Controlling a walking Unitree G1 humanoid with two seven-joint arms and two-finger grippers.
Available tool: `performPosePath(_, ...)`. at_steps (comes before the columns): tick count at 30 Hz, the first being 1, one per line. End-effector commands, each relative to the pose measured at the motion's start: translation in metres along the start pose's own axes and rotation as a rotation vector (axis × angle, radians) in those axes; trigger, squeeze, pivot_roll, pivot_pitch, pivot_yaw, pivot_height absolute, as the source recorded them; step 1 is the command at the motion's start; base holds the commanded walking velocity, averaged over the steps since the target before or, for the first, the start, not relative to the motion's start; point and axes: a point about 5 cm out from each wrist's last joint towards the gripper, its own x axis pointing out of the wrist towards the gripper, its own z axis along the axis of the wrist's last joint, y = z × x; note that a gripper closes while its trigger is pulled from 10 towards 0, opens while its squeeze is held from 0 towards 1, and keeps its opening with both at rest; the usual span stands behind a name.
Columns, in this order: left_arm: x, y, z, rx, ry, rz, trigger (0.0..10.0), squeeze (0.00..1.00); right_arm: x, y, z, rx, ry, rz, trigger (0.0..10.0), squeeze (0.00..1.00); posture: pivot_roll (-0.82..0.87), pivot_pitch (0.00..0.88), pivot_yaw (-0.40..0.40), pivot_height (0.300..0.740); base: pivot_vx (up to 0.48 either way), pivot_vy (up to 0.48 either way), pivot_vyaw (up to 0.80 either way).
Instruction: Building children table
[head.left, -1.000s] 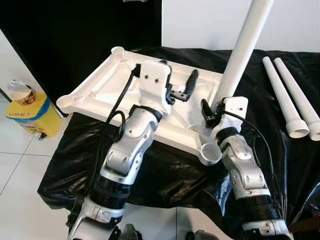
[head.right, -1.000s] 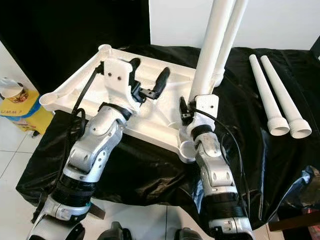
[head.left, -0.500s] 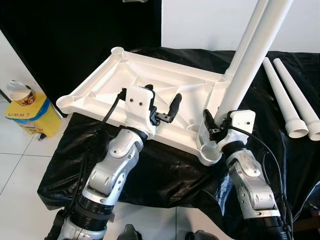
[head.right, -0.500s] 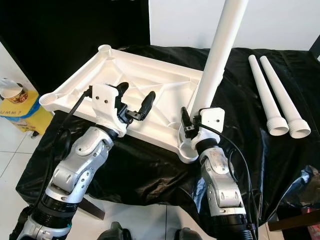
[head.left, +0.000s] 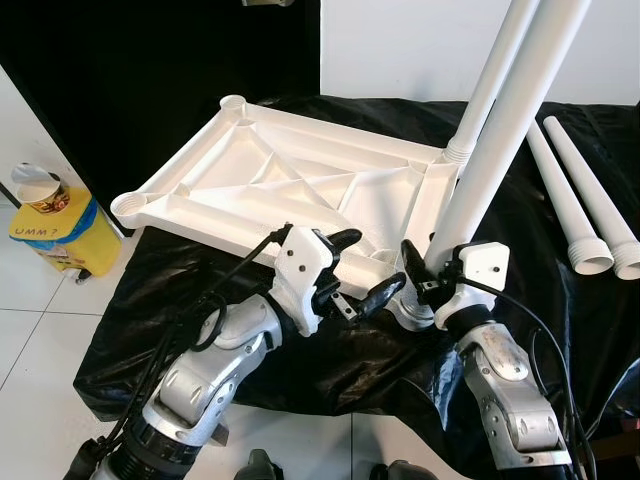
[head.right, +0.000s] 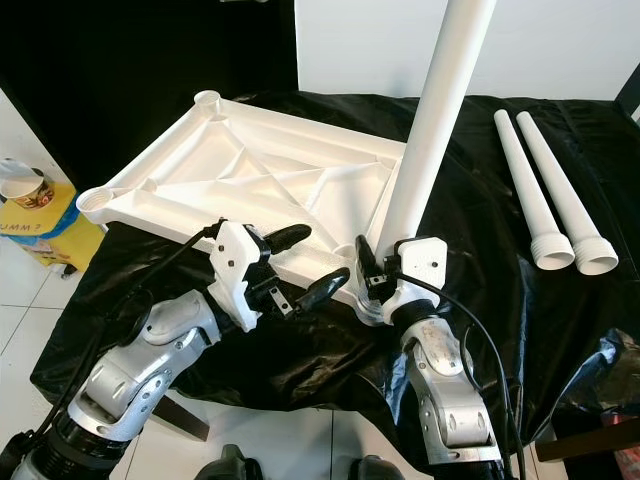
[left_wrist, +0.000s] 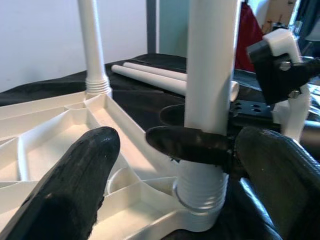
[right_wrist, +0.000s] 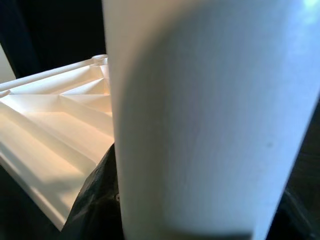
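Tabletop (head.left: 300, 175): white, upside down with ribs up, lying on the black-draped desk (head.left: 330, 350); its near corner sits at the desk's front edge.
Change: one second ago the left pincer hovered over the middle of the tabletop; it has since drawn back to the near rim, beside the right pincer.
Held leg (head.right: 435, 120): upright, slightly tilted, its threaded foot in the near corner socket (a second leg (head.left: 490, 75) already stands in the far corner).
Spare legs (head.right: 545, 190): two lying side by side on the cloth at the robot's right, well apart from the tabletop.
Right pincer (head.left: 425, 275): closed round the held leg just above the socket.
Left pincer (head.left: 360, 270): fingers spread wide, holding nothing, just beside the socket.
Open room: bare cloth between tabletop and spare legs; tiled floor (head.left: 40, 340) and a yellow box (head.left: 60, 225) to the left.
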Motion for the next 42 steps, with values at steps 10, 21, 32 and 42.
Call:
performPosePath(10,-0.007,-0.006,-0.004,-0.012,0.026,-0.077,10.0,0.00,-0.007,0.001,-0.008,-0.008,0.017,0.036,10.0,0.00,0.01,0.068,-0.015,0.740,0.000,0.000,0.00)
performPosePath(21,-0.008,-0.005,-0.004,-0.008,0.036,-0.071,10.0,0.00,0.000,-0.006,-0.014,-0.004,0.017,0.018,10.0,0.00,0.02,0.071,-0.014,0.740,0.000,0.000,0.00)
performPosePath(32,-0.009,-0.003,-0.004,-0.001,0.046,-0.067,10.0,0.00,0.009,-0.004,-0.023,0.016,0.010,0.047,10.0,0.00,0.02,0.079,-0.011,0.740,0.000,0.000,0.00)
performPosePath(42,-0.010,-0.002,-0.003,-0.003,0.056,-0.070,10.0,0.00,0.002,0.005,-0.031,-0.013,0.006,0.119,10.0,0.00,0.03,0.092,-0.009,0.740,0.000,0.000,0.00)
